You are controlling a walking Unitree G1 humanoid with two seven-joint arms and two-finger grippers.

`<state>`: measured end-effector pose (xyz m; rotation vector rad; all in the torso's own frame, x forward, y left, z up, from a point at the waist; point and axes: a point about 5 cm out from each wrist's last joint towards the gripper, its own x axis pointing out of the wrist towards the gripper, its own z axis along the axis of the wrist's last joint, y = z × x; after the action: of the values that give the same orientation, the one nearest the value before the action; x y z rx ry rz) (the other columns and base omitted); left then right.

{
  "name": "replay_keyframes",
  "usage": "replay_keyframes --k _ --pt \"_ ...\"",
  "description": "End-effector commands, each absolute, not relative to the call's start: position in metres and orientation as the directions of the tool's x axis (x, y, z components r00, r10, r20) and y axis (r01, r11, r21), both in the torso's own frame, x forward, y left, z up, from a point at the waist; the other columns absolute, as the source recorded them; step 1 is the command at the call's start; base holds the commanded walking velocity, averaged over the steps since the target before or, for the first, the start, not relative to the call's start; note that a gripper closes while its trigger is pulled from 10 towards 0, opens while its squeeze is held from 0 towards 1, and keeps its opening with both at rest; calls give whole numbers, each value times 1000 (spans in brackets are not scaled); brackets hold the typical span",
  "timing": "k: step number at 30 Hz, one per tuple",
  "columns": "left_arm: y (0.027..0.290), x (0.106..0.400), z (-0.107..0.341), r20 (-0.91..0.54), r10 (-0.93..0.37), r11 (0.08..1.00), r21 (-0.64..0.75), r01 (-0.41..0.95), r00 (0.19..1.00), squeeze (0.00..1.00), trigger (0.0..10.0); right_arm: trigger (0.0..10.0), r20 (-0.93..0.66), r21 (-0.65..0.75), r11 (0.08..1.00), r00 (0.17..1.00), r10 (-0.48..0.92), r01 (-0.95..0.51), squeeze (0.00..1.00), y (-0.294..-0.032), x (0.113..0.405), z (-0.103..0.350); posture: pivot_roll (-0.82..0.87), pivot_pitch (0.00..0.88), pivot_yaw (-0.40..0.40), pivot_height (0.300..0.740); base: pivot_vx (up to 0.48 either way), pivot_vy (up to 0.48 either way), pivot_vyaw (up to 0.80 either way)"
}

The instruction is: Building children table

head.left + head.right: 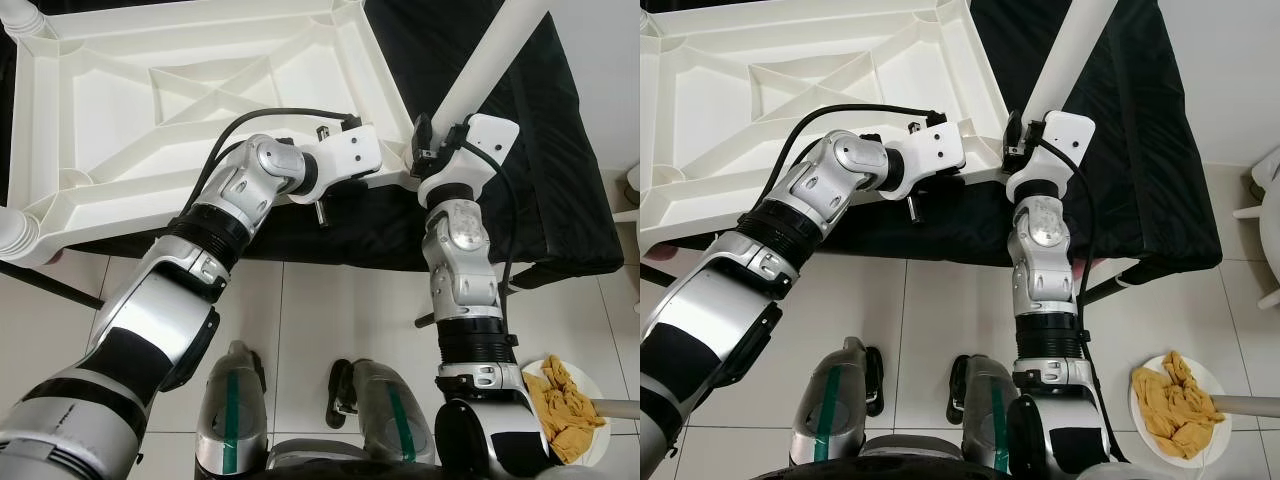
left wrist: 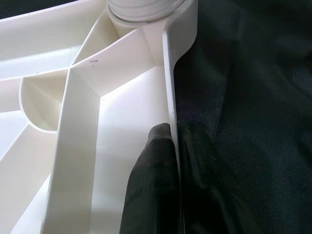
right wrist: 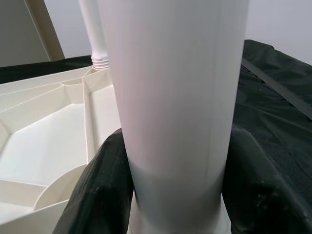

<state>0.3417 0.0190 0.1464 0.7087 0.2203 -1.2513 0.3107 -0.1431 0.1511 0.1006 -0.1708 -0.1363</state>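
Fingers (image 2: pixel 151 190) of the left gripper (image 2: pixel 175 146) pinch the tabletop (image 1: pixel 200 90) rim; right gripper (image 3: pixel 175 195) clasps the leg (image 3: pixel 175 87) at two o'clock.

White tabletop (image 1: pixel 790 90) upside down, right gripper (image 1: pixel 1015 140) around leg (image 1: pixel 1065 60)

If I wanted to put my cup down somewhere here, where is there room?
Bare black cloth to the right of the white leg. The corner where the left gripper pinches the tabletop rim and the right gripper holds the leg is crowded.
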Motion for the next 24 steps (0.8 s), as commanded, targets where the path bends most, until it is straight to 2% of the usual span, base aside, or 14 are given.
replay_keyframes --k 1,10,11,23,24 --pt "12 334 142 -519 -812 78 357 931 267 0 10000 10000 175 111 969 955 -238 221 0 -161 309 156 13 18 -53 740 0 0 0" --pt "13 336 143 -515 -812 85 359 929 274 0 10000 10000 180 110 971 956 -230 213 0 -159 308 158 14 22 -59 740 0 0 0" --pt "13 336 143 -515 -812 86 359 929 274 0 10000 10000 181 110 971 956 -230 212 1000 -159 308 158 14 22 -59 740 0 0 0" --pt "16 338 145 -514 -809 97 362 927 285 0 10000 10000 204 111 983 965 -167 147 1000 -166 311 163 18 37 -52 740 0 0 0" --pt "16 338 145 -515 -808 97 362 927 285 0 10000 10000 207 116 989 972 -110 87 0 -163 311 163 17 39 -50 740 0 0 0"
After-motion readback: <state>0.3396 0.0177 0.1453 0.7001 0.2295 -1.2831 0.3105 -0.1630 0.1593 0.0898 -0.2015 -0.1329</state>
